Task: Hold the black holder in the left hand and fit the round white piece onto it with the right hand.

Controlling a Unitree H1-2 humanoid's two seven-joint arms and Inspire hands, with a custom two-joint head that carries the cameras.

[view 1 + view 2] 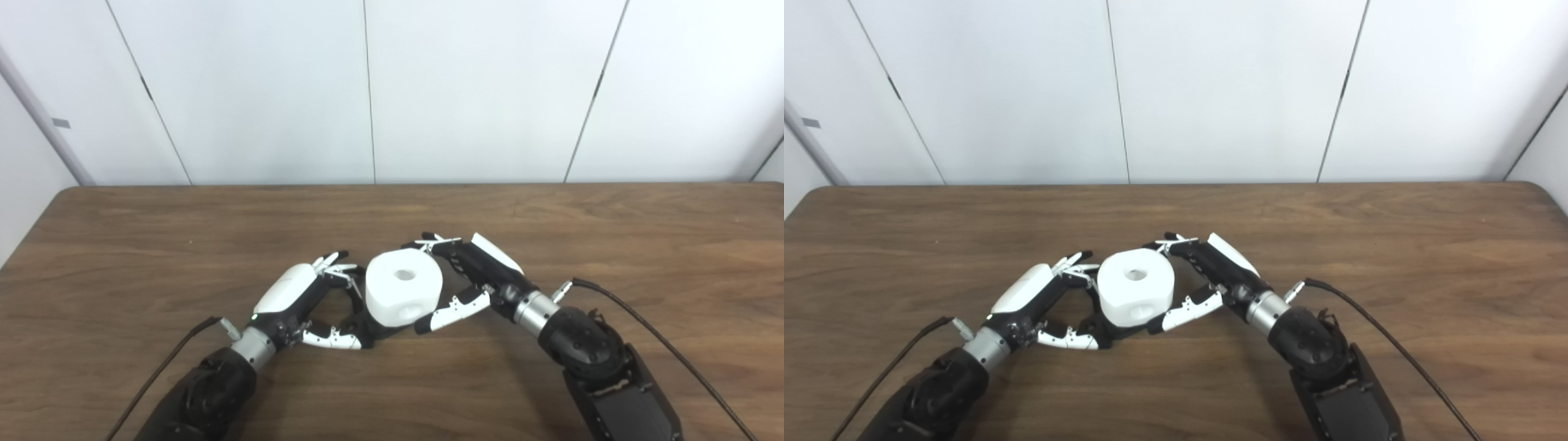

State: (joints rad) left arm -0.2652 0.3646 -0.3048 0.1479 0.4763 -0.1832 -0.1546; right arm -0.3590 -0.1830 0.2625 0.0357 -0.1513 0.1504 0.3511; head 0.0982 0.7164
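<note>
The round white piece [402, 294] with a hole in its top sits low over the table's middle, on top of the black holder [375, 329]. Only a dark sliver of the holder shows under the piece's lower left edge. My left hand [300, 301] comes in from the left and is shut on the holder, thumb below and fingers at the piece's left side. From the right, my right hand [468, 277] wraps the white piece, fingers curled behind it and thumb pressed on its front. In the right eye view the white piece [1136, 291] stands between both hands.
The brown wooden table [122, 245] runs to a white panelled wall behind. A black cable [661, 343] trails from my right wrist toward the lower right. Another cable [165, 367] trails from my left wrist toward the lower left.
</note>
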